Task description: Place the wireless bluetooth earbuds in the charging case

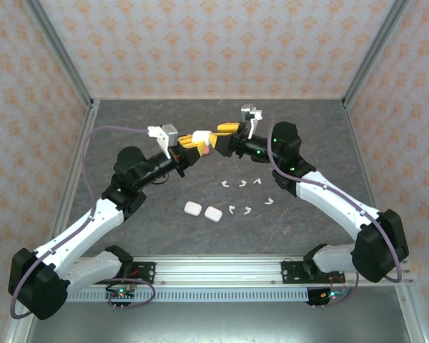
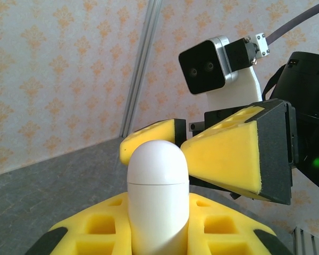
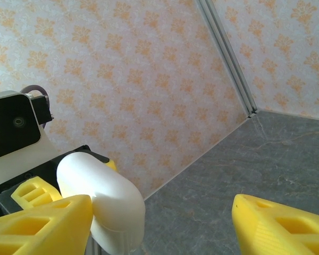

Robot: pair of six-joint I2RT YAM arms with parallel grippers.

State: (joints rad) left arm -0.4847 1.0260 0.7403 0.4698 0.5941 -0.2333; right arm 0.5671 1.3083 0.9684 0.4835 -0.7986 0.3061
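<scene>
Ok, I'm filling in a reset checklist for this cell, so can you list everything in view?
held charging case: one, white, lid shut, raised mid-air between the arms
loose charging cases: two, white, side by side on the table, near its middle
earbuds: six, white, scattered on the table right of the loose cases
table: one, dark grey
walls: cream with an orange pattern, around the table
left gripper: one, yellow fingers, shut on the held charging case
right gripper: one, yellow fingers, open, just short of that case and off to one side
</scene>
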